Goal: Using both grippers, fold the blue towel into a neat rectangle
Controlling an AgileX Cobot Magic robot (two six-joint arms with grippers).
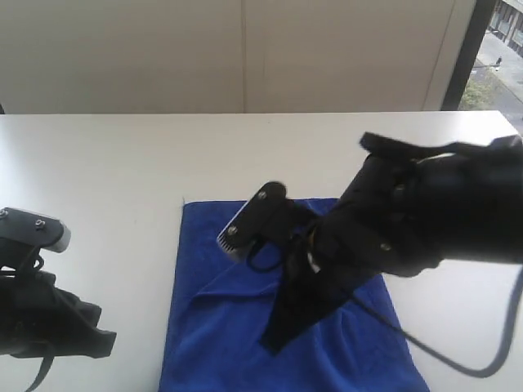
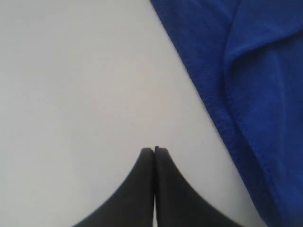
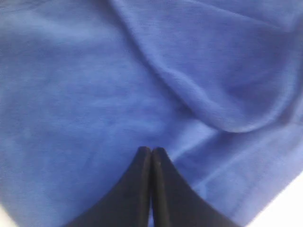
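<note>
Risks bunching the blue towel (image 1: 212,343), rumpled on the table (image 1: 98,163), if swept across its ridge by the right gripper (image 3: 151,150), pinched shut and empty above it, left gripper (image 2: 154,150) likewise shut just beside its edge.

A white bench (image 1: 106,163) is spreading across the exterior view, catching soft, even daylight. Behind it a pale cream wall (image 1: 122,49) is rising, with a thin vertical seam (image 1: 243,53) dividing its panels. At the far right a dark window frame (image 1: 462,49) is slanting beside a window (image 1: 505,49) that is showing greenery and pavement outside.
</note>
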